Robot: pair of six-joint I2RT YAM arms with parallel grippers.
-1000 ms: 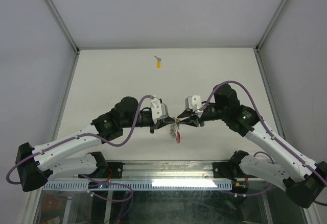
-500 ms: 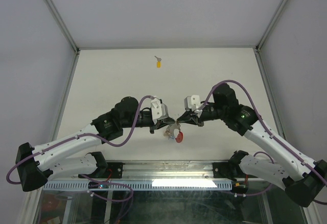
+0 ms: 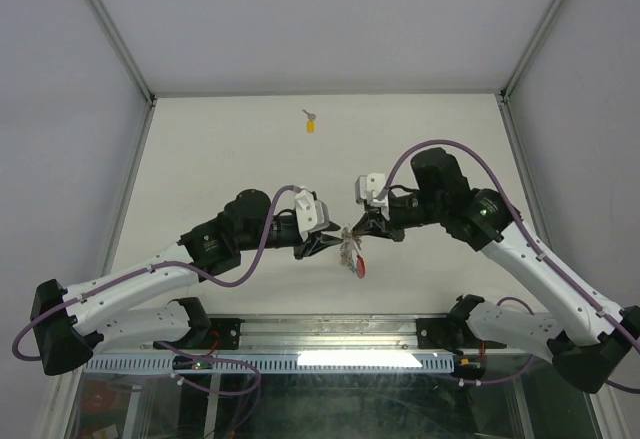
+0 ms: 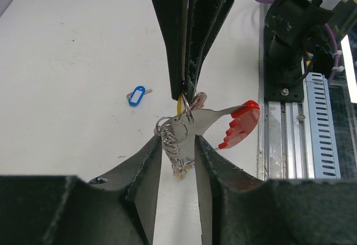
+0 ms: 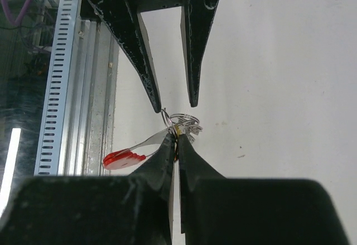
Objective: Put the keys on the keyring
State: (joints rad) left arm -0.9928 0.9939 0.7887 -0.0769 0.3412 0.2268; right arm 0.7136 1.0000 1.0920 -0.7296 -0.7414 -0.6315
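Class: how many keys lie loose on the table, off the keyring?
2. A yellow-tagged key lies alone at the far side; a blue-tagged key shows only in the left wrist view. Others may be hidden.

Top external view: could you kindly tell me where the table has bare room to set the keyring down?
Bare table flanks the yellow key, far left and far right. Crowded near middle: left claw, right claw, keyring.
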